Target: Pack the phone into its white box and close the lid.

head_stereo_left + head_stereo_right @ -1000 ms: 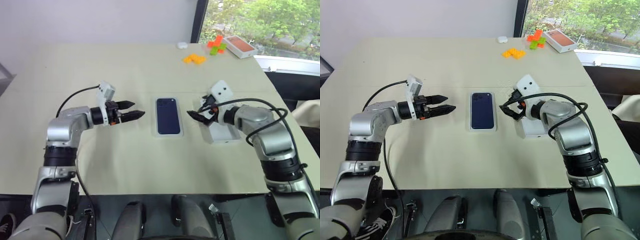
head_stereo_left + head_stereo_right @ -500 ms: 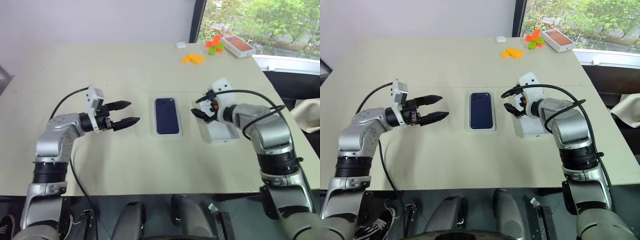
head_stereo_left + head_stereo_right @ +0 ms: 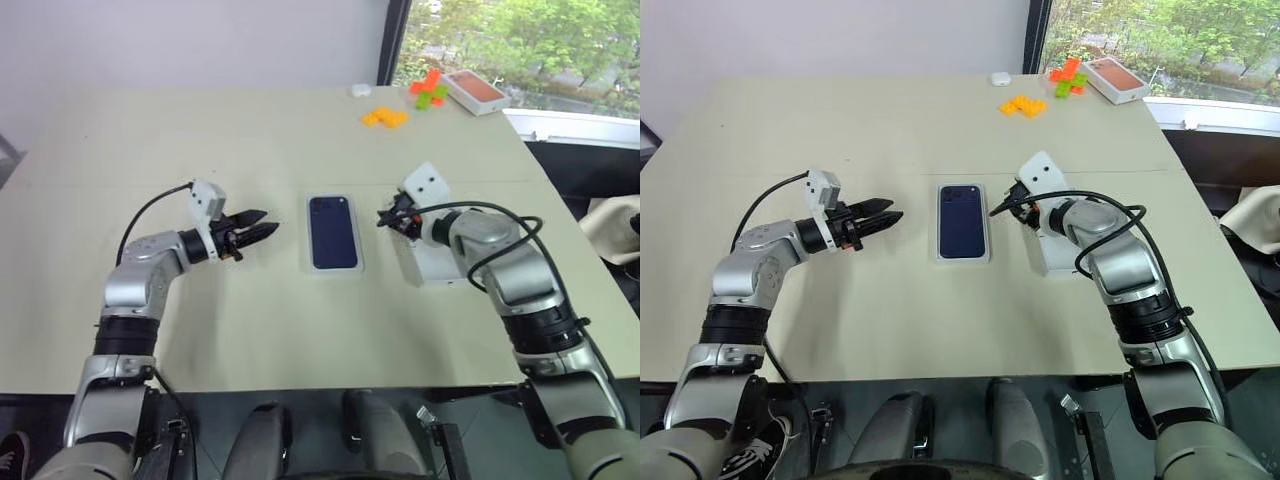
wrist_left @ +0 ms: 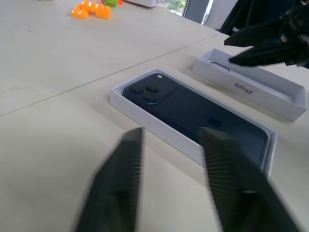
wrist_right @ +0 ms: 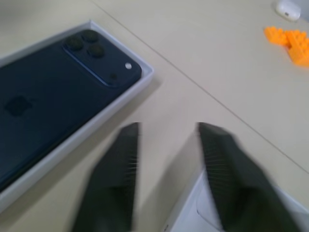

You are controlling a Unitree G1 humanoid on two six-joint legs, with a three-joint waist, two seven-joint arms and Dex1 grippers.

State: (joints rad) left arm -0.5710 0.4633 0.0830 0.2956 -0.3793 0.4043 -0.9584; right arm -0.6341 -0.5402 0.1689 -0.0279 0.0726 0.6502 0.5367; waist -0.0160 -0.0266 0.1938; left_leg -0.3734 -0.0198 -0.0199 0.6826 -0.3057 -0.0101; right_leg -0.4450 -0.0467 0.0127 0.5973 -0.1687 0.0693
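Both pairs of black fingers have drawn in from the wide spread they showed a second ago. The left gripper [image 3: 256,228] now has only a narrow gap between its tips, and it has swung back toward the phone [image 3: 333,231] after pulling away half a second ago. The right gripper [image 3: 390,215] has narrowed too, its wrist rolled so the white camera block leans differently, tips hanging just beside the white box [image 3: 361,255].
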